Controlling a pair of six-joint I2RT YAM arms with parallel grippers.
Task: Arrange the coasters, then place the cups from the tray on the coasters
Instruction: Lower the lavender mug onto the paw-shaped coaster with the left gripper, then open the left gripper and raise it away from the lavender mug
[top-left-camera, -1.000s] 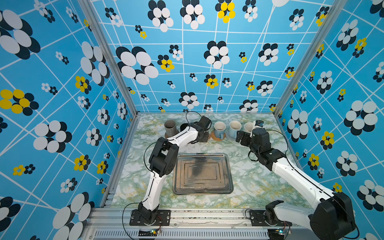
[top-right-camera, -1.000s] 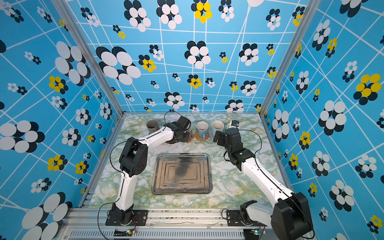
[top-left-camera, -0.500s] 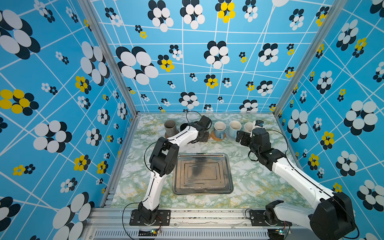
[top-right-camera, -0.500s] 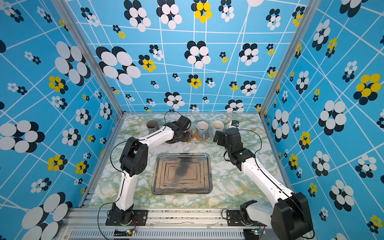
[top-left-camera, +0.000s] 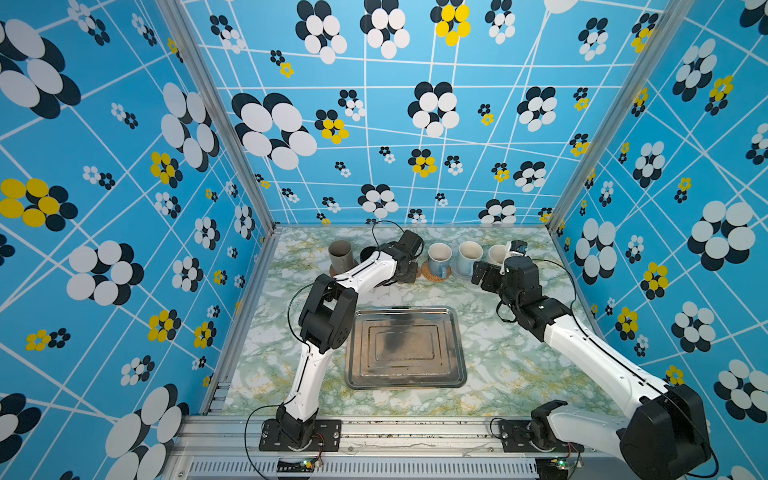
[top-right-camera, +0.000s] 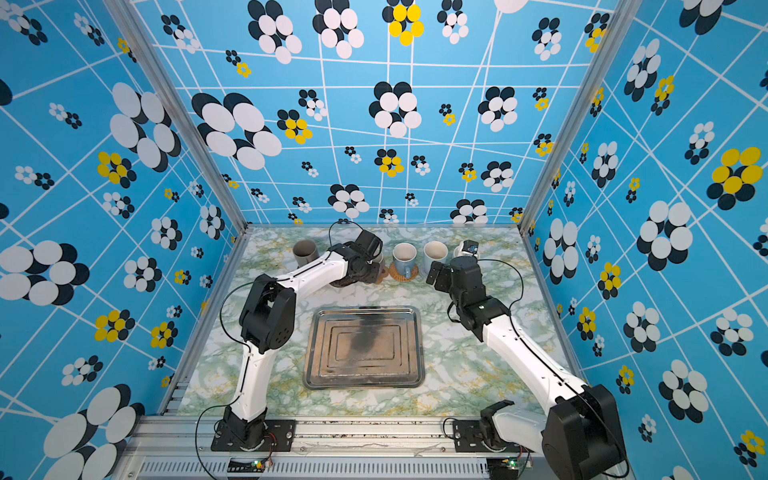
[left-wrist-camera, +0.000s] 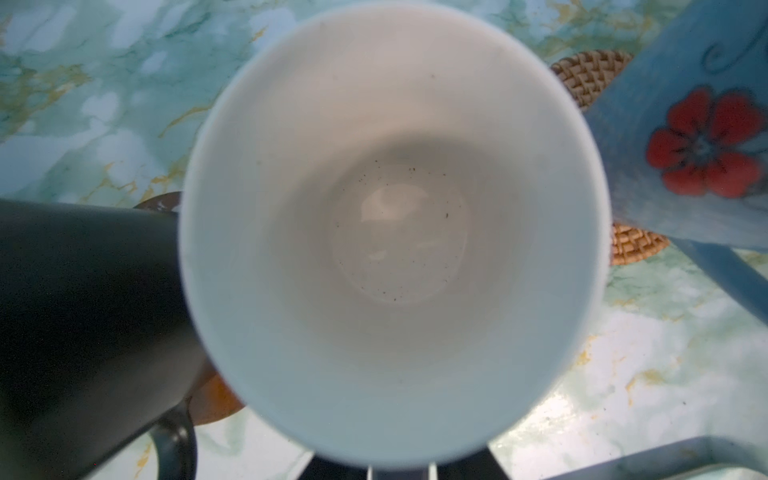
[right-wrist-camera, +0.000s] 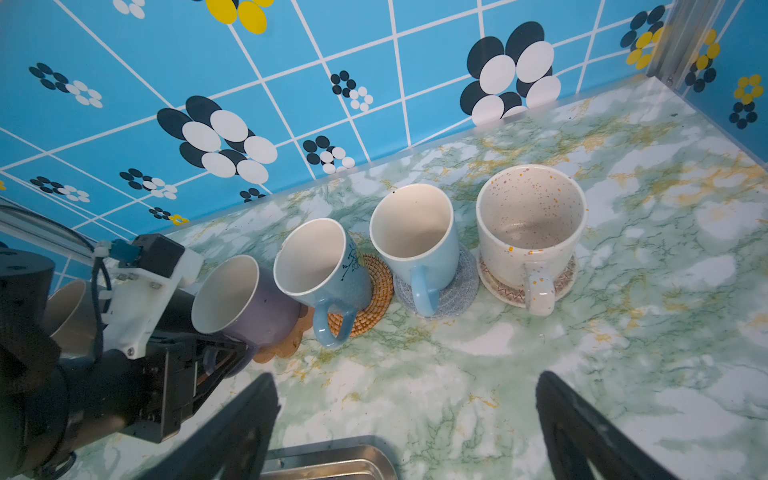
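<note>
The cups stand in a row along the back. The grey steel cup (top-left-camera: 341, 254) and black mug (left-wrist-camera: 83, 311) are at the left. My left gripper (top-left-camera: 405, 272) hangs over the lavender mug (right-wrist-camera: 245, 307), which rests on the paw-print coaster (right-wrist-camera: 282, 345). Its fingers (right-wrist-camera: 216, 357) straddle the handle; how tightly is hidden. A flowered blue mug (right-wrist-camera: 320, 266) sits on the rattan coaster (right-wrist-camera: 374, 299), a plain blue mug (right-wrist-camera: 415, 237) on a grey mat (right-wrist-camera: 453, 291), and the cream mug (right-wrist-camera: 530, 232) on a pale mat (right-wrist-camera: 561, 282). My right gripper (right-wrist-camera: 405, 424) is open, holding nothing.
The silvery tray (top-left-camera: 405, 374) lies bare in the middle of the marble table, in front of the row. Patterned blue walls close in the back and both sides. A brown disc (left-wrist-camera: 216, 403) shows under the black mug.
</note>
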